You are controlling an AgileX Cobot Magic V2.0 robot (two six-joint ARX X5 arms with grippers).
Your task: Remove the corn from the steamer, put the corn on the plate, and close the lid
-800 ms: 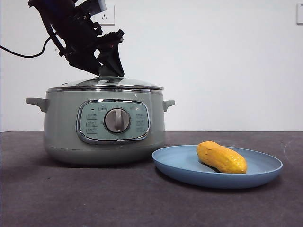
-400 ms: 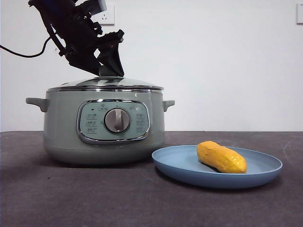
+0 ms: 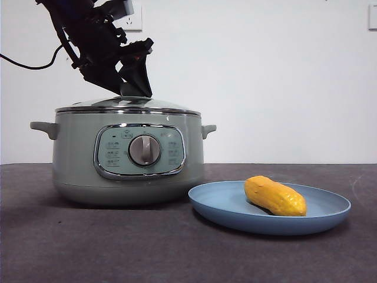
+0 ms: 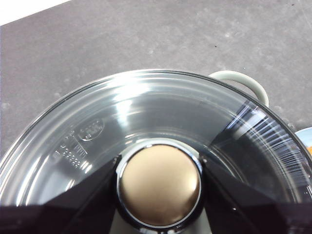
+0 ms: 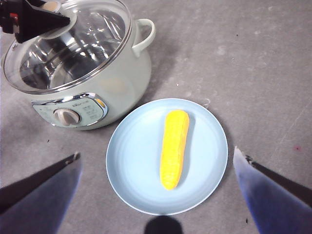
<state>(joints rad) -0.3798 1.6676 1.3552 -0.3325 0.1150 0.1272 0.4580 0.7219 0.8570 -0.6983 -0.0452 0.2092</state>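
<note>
The sage-green steamer [image 3: 76, 165] stands at the left with the glass lid [image 3: 153, 105] seated on its rim. My left gripper [image 3: 134, 91] comes down from the upper left and is shut on the lid's knob [image 4: 160, 183], one jaw on each side. The corn [image 3: 275, 196] lies on the light-blue plate [image 3: 224, 206] to the right of the steamer. My right gripper [image 5: 156, 153] is open and empty, high above the plate [image 5: 136, 161] and corn [image 5: 174, 146]. The steamer [image 5: 122, 78] also shows in that view.
The dark grey table [image 3: 118, 247] carries only the steamer and the plate. A white wall with a socket [image 3: 132, 20] stands behind, and a black cable [image 3: 29, 66] hangs from the left arm.
The steamer with its lid has shifted very slightly to the left, along with my left gripper. The plate and corn stay put.
</note>
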